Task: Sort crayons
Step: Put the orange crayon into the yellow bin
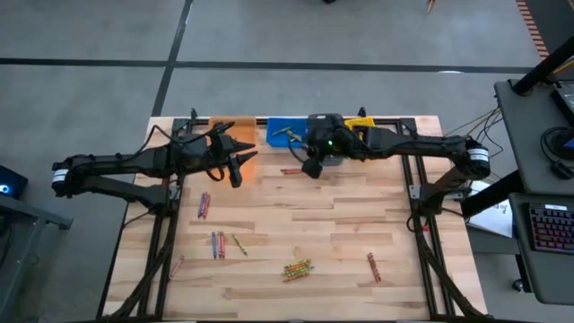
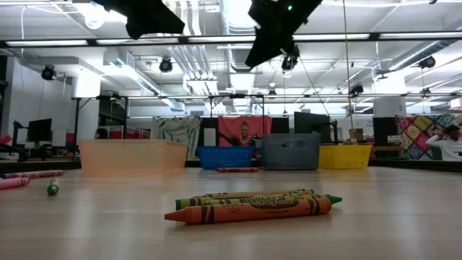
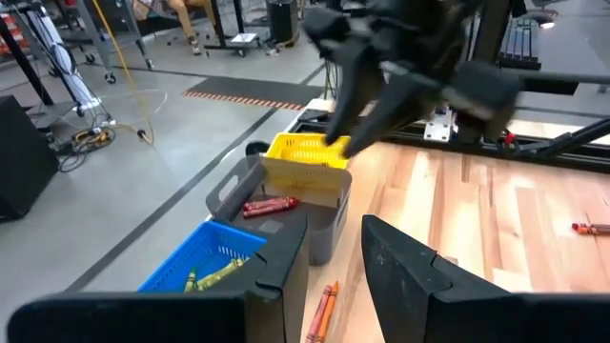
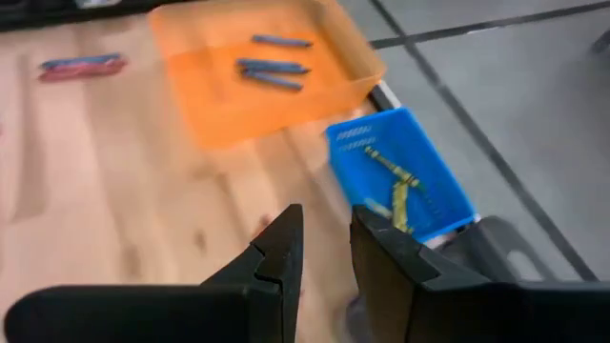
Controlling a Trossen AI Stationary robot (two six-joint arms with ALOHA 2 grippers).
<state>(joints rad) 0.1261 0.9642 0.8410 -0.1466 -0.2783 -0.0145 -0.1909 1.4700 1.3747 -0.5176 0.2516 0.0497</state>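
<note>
Pale wood-plank table (image 1: 323,233), thin paper-wrapped wax crayons (image 1: 298,268)

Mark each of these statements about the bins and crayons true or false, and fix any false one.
1. The orange bin holds blue crayons. True.
2. The blue bin holds red crayons. False: it holds green-yellow crayons.
3. The grey bin holds red crayons. True.
4. No crayons lie on the table. False: several lie scattered across it, including a loose cluster near the front.
5. The right gripper grips a crayon. False: nothing shows between its fingers.
</note>
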